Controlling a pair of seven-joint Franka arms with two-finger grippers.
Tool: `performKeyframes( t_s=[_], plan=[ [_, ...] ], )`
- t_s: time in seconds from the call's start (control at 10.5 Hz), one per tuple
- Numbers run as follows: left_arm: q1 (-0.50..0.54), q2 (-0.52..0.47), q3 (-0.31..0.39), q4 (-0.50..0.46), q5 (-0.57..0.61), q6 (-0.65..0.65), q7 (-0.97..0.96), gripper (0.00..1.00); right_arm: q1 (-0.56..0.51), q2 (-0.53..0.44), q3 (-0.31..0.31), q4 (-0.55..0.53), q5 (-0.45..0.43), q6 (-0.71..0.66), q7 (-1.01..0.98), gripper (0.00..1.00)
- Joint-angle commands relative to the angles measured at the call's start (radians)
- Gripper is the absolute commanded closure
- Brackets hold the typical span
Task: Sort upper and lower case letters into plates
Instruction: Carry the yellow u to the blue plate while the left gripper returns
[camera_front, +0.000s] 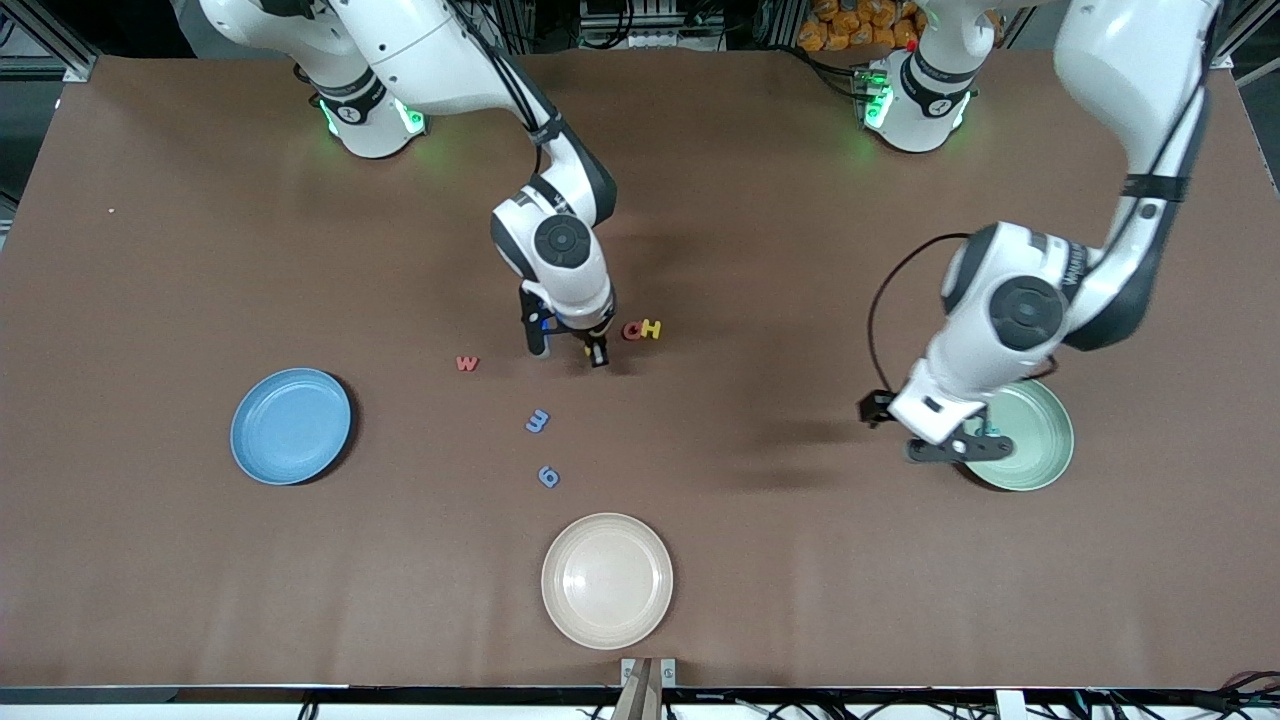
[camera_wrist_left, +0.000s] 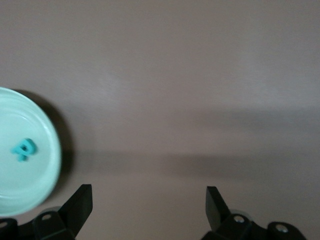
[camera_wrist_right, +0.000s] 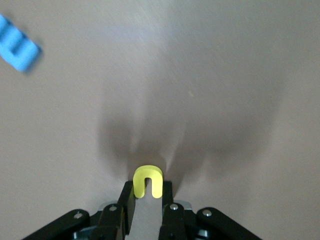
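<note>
I have the right gripper (camera_wrist_right: 147, 197) clamped on a small yellow letter (camera_wrist_right: 148, 181), low over the table beside the red and yellow letter pair (camera_front: 642, 329). Its arch points away from the wrist, legs running back between the fingers. I judge the blue plate (camera_front: 291, 426) lies toward the right arm's end from there. My left gripper (camera_wrist_left: 149, 205) hangs spread and empty over bare table beside the green plate (camera_wrist_left: 30, 200), where a teal letter (camera_wrist_left: 23, 149) lies.

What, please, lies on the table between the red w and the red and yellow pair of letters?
In the front view, the right tool stands there, shut on a small yellow letter, between the red w and the pair.
</note>
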Motion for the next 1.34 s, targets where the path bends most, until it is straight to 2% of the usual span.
performKeyframes(
  t_s=[0.0, 0.1, 0.29, 0.48, 0.67, 0.95, 1.24],
  plan=[
    [-0.061, -0.018, 0.010, -0.005, -0.021, -0.014, -0.146, 0.00, -0.007, -0.040, -0.062, 0.015, -0.003, -0.063, -0.080, 1.00],
    [-0.102, -0.014, 0.009, -0.003, -0.027, -0.012, -0.254, 0.00, -0.019, -0.048, -0.088, 0.030, -0.001, -0.115, -0.132, 1.00],
    [-0.190, -0.009, 0.010, 0.018, -0.056, -0.012, -0.498, 0.00, -0.088, -0.068, -0.094, 0.041, -0.003, -0.192, -0.246, 1.00],
    [-0.285, 0.041, 0.013, 0.078, -0.058, -0.012, -0.802, 0.00, -0.151, -0.094, -0.114, 0.038, -0.004, -0.274, -0.379, 1.00],
    [-0.390, 0.107, 0.029, 0.133, -0.056, -0.014, -1.081, 0.00, -0.179, -0.109, -0.184, 0.034, -0.004, -0.323, -0.545, 1.00],
    [-0.510, 0.204, 0.061, 0.199, -0.061, -0.012, -1.350, 0.00, -0.269, -0.111, -0.255, 0.032, -0.004, -0.351, -0.812, 1.00],
    [-0.557, 0.268, 0.065, 0.236, -0.069, -0.012, -1.595, 0.00, -0.407, -0.111, -0.260, 0.032, -0.004, -0.354, -1.059, 1.00]
  ],
)
